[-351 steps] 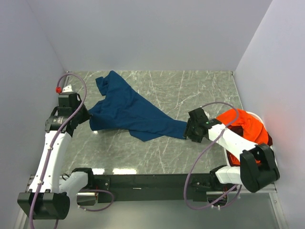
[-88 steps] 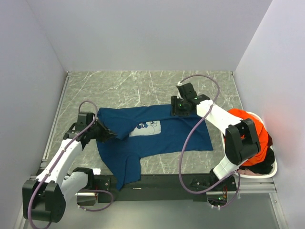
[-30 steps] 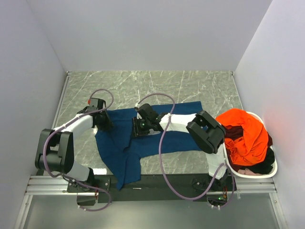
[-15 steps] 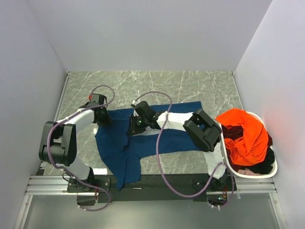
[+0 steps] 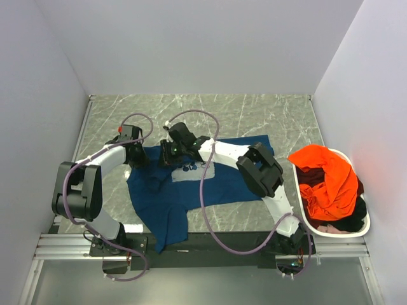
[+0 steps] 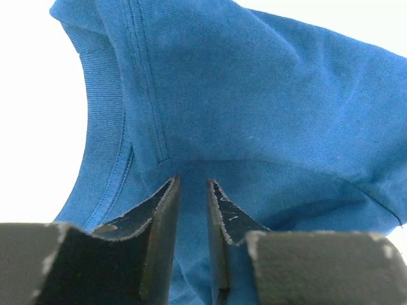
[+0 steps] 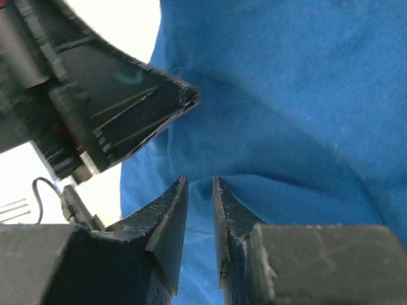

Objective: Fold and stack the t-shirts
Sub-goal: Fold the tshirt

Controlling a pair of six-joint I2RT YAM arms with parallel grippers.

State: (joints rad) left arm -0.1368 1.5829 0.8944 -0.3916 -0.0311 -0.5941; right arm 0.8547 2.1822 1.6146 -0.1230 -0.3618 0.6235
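Note:
A navy blue t-shirt [image 5: 210, 181] lies spread on the marble table, its pale chest print [image 5: 194, 170] facing up and one part hanging over the near edge. My left gripper [image 5: 137, 156] is at the shirt's far left corner, jaws nearly together with nothing pinched between them [image 6: 193, 182]. My right gripper [image 5: 166, 153] sits close beside it on the far edge, slightly open above the same cloth [image 7: 200, 180]. A bright orange t-shirt [image 5: 327, 181] lies heaped in the basket over dark cloth [image 5: 348, 219].
The white oval basket [image 5: 337, 233] stands at the right edge of the table. The right arm stretches across the shirt, its cable looping over the table's middle. In the right wrist view the left gripper's dark body [image 7: 95, 95] is very near. Grey walls enclose three sides.
The right gripper has slid left along the shirt's far edge to just beside the left gripper, uncovering the chest print. The left gripper has stayed at the far left corner.

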